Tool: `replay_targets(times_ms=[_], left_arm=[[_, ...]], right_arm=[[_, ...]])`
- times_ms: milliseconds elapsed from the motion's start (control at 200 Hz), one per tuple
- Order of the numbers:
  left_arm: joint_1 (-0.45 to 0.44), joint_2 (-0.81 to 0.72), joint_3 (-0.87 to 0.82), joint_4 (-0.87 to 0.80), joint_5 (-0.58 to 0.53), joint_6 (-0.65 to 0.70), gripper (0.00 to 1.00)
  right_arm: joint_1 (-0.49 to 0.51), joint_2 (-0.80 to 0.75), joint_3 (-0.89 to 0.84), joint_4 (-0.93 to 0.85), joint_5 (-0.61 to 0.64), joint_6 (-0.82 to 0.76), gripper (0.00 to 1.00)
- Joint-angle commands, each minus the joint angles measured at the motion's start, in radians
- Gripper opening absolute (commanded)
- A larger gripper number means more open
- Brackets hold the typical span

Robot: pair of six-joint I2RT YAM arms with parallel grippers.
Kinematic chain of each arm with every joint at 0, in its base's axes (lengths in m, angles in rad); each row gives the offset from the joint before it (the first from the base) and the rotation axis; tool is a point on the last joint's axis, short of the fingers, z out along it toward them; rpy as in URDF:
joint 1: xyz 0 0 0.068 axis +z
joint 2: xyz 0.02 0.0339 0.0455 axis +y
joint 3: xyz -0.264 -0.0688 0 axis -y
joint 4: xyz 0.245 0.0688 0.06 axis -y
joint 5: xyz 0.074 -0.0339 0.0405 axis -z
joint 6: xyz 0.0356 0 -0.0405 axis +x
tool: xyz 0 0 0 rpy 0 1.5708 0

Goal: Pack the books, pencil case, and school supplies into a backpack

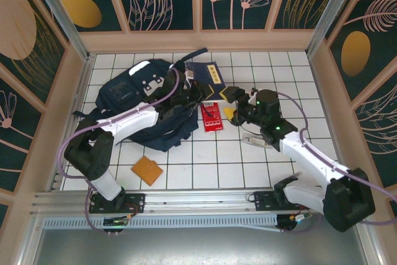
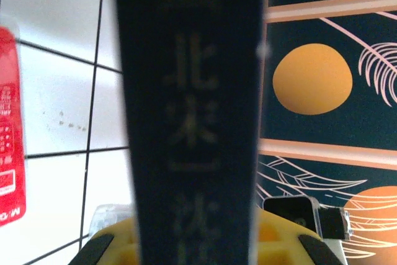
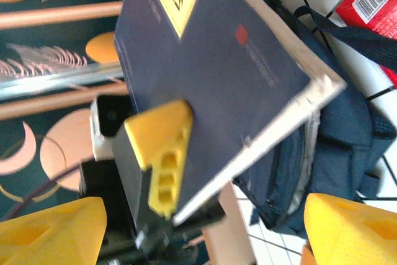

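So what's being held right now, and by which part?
Left gripper pinches the book across both covers near one edge, away from the yellow title label. Right gripper is open, holding nothing.

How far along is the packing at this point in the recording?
Done: nothing visibly in the dark navy fabric backpack. In hand: the left pincer is shut on the thin navy book with gold title marks, held beside the backpack; the right pincer stands open near it. Remaining: that book, plus the red flat packet and the orange-tan square pad lying on the tiled table.
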Motion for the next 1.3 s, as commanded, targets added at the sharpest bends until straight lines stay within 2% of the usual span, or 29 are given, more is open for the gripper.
replay_targets(times_ms=[0,70,160,180,220,260,280,340,390,445,510,611,721,801,946,1111,1216,1296], left_arm=[[-0.001,-0.094,-0.026,0.152,0.005,-0.116,0.0],[-0.004,-0.116,-0.051,0.172,0.013,-0.142,0.0],[-0.004,-0.141,-0.083,0.179,0.012,-0.153,0.0],[-0.004,-0.146,-0.095,0.191,0.01,-0.16,0.0],[-0.004,-0.157,-0.12,0.221,0.008,-0.181,0.0],[-0.004,-0.168,-0.134,0.236,0.004,-0.2,0.0],[-0.004,-0.175,-0.147,0.237,-0.002,-0.202,0.03],[0.0,-0.192,-0.172,0.21,-0.019,-0.178,0.23],[0.009,-0.211,-0.177,0.166,-0.028,-0.131,0.32],[0.028,-0.237,-0.182,0.111,-0.028,-0.035,0.4],[0.055,-0.28,-0.166,-0.052,-0.061,0.127,0.48],[0.074,-0.335,-0.105,-0.324,-0.157,0.508,0.58],[0.074,-0.324,-0.047,-0.583,-0.152,0.88,0.6],[0.074,-0.265,-0.003,-0.729,-0.246,1.028,0.6],[0.064,-0.121,0.053,-0.791,-0.417,1.156,0.6],[0.01,0.005,0.126,-0.782,-0.324,1.209,0.63],[-0.028,0.069,0.141,-0.779,-0.383,1.203,0.64],[-0.03,0.118,0.154,-0.806,-0.479,1.165,0.57]], right_arm=[[0.04,0.072,0.043,0.127,0.172,0.134,0.83],[0.046,0.123,0.045,0.183,0.201,0.164,0.81],[0.055,0.181,0.035,0.326,0.206,0.195,0.69],[0.064,0.194,0.038,0.353,0.204,0.2,0.61],[0.068,0.212,0.036,0.401,0.208,0.209,0.36],[0.075,0.221,0.033,0.445,0.219,0.213,0.22],[0.078,0.22,0.033,0.452,0.226,0.214,0.2],[0.083,0.21,0.042,0.438,0.244,0.194,0.1],[0.083,0.195,0.057,0.395,0.25,0.157,0.0],[0.074,0.169,0.064,0.36,0.262,0.121,0.0],[0.058,0.127,0.065,0.323,0.252,0.051,0.0],[-0.029,0.042,0.087,0.207,0.202,-0.095,0.0],[-0.164,-0.054,0.15,0.018,0.106,-0.286,0.0],[-0.261,-0.105,0.211,-0.143,0.061,-0.418,0.0],[-0.378,-0.143,0.281,-0.314,-0.046,-0.569,0.0],[-0.397,-0.174,0.287,-0.374,-0.104,-0.638,0.0],[-0.396,-0.17,0.281,-0.398,-0.134,-0.66,0.0],[-0.396,-0.167,0.267,-0.401,-0.162,-0.662,0.0]])
